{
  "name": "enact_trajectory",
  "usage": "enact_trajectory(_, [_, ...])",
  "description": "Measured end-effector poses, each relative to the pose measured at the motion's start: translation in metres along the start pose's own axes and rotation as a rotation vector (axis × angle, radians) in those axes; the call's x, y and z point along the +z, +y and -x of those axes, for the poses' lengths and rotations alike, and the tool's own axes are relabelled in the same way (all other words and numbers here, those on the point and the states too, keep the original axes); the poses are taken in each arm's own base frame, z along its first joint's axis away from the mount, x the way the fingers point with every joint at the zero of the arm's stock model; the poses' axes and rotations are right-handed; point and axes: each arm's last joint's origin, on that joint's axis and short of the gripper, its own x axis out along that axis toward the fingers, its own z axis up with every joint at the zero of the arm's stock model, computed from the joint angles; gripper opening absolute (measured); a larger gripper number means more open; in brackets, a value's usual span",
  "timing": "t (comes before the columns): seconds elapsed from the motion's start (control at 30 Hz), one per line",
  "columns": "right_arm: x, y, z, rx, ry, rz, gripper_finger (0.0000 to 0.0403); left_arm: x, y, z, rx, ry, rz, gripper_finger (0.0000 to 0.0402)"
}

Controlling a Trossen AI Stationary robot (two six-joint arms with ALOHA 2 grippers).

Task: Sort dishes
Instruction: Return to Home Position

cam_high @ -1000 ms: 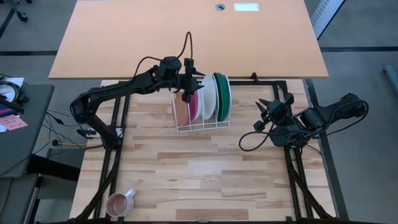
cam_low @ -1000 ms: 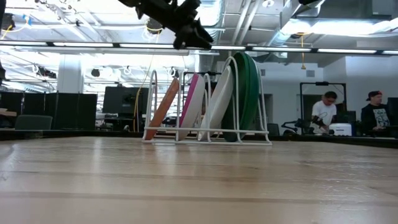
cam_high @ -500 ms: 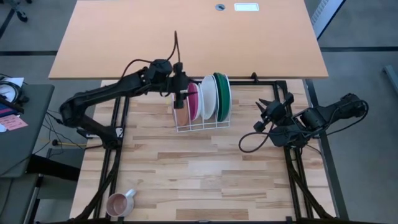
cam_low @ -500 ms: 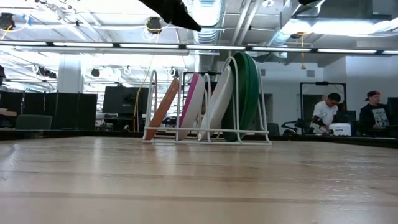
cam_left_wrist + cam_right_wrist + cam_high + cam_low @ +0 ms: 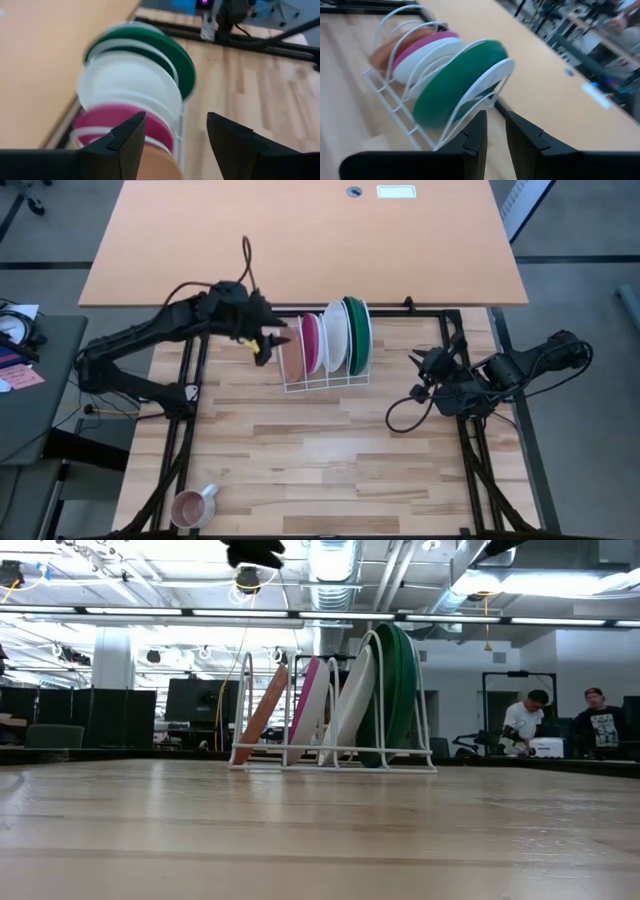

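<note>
Hovers half open, empty, close at 9 o'clock of the racked dishes (image 5: 335,338): left gripper (image 5: 272,340). Waits farther at 3 o'clock, nearly shut: right gripper (image 5: 428,370).

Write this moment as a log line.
plates: in wire rack | left tool: open, left of rack | right tool: right of rack

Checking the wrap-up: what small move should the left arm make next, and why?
Probably draw the left gripper away from the rack toward its base: its jaws are open and empty, and the plates all stand racked. The right gripper waits off to the right.
</note>
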Motion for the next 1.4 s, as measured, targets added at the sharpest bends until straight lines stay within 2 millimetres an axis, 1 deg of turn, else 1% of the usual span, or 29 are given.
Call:
enact_trajectory(0.07, [0.000,0.002,0.000,0.023,0.017,-0.021,0.0075,-0.010,-0.008,0.002,-0.024,0.024,0.020,0.0203])
enact_trajectory(0.13, [-0.001,0.005,-0.001,0.031,0.029,-0.045,0.0075,-0.025,-0.015,-0.002,-0.015,0.048,0.039,0.0203])
enact_trajectory(0.2, [-0.001,0.009,-0.003,0.031,0.036,-0.068,0.0075,-0.042,-0.019,-0.010,0.032,0.068,0.064,0.0203])
enact_trajectory(0.3, [-0.002,0.018,-0.008,0.020,0.052,-0.092,0.0075,-0.074,-0.022,-0.026,0.104,0.092,0.096,0.0203])
enact_trajectory(0.37, [-0.002,0.025,-0.011,0.011,0.063,-0.080,0.0075,-0.088,-0.022,-0.033,0.113,0.096,0.098,0.0203])
enact_trajectory(0.43, [-0.003,0.033,-0.015,0.000,0.075,-0.054,0.0075,-0.100,-0.022,-0.035,0.108,0.133,0.106,0.0203])
enact_trajectory(0.5, [-0.004,0.038,-0.018,-0.009,0.086,-0.032,0.0075,-0.106,-0.023,-0.036,0.072,0.146,0.109,0.0203])
enact_trajectory(0.63, [-0.007,0.048,-0.024,-0.013,0.108,-0.004,0.0075,-0.112,-0.027,-0.038,-0.074,0.136,0.121,0.0203])
enact_trajectory(0.7, [-0.008,0.052,-0.025,-0.004,0.124,0.001,0.0075,-0.117,-0.028,-0.042,-0.104,0.145,0.132,0.0203])
enact_trajectory(0.9, [-0.008,0.054,-0.026,0.007,0.134,0.002,0.0075,-0.147,-0.025,-0.057,-0.053,0.132,0.174,0.0203])
enact_trajectory(0.97, [-0.008,0.053,-0.025,0.011,0.133,-0.002,0.0075,-0.154,-0.021,-0.060,-0.034,0.114,0.167,0.0203])
enact_trajectory(1.07, [-0.008,0.054,-0.024,0.034,0.141,-0.009,0.0075,-0.157,-0.016,-0.064,-0.017,0.049,0.164,0.0203])
enact_trajectory(1.17, [-0.007,0.055,-0.024,0.040,0.141,-0.012,0.0075,-0.156,-0.011,-0.064,0.004,0.013,0.174,0.0203])
enact_trajectory(1.4, [-0.007,0.055,-0.024,0.041,0.140,-0.014,0.0075,-0.163,-0.001,-0.066,0.104,-0.006,0.148,0.0203])
